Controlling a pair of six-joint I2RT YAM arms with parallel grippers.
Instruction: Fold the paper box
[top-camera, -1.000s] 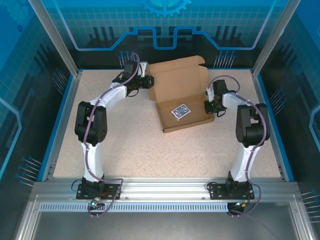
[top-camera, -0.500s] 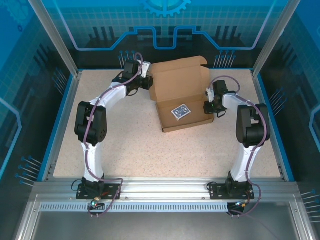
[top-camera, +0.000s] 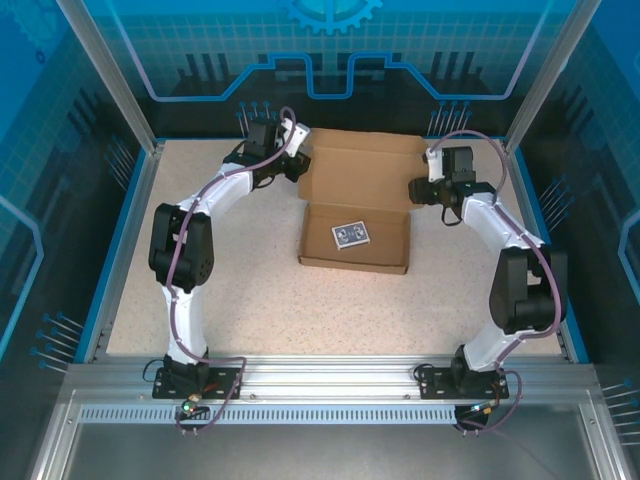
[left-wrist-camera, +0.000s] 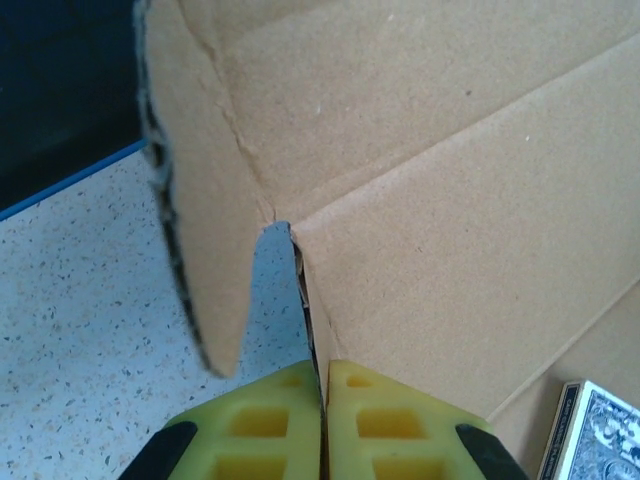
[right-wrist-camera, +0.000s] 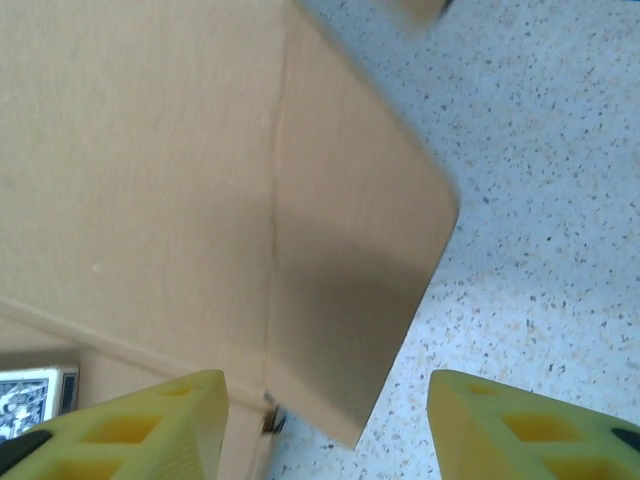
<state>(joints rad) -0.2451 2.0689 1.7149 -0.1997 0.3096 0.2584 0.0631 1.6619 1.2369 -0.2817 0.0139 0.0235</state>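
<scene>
Box swung from skewed to square w/ table edge over the last sec. It now sits mid-rear of the table, lid laid back, card pack in the tray. L gripper has closed tight on the lid's left edge, cardboard pinched btwn pads. R gripper left the right wall and went up to the lid's right flap, jaws apart, not gripping. Reads as re-grip before lid close; flaps prob need tucking first.
</scene>
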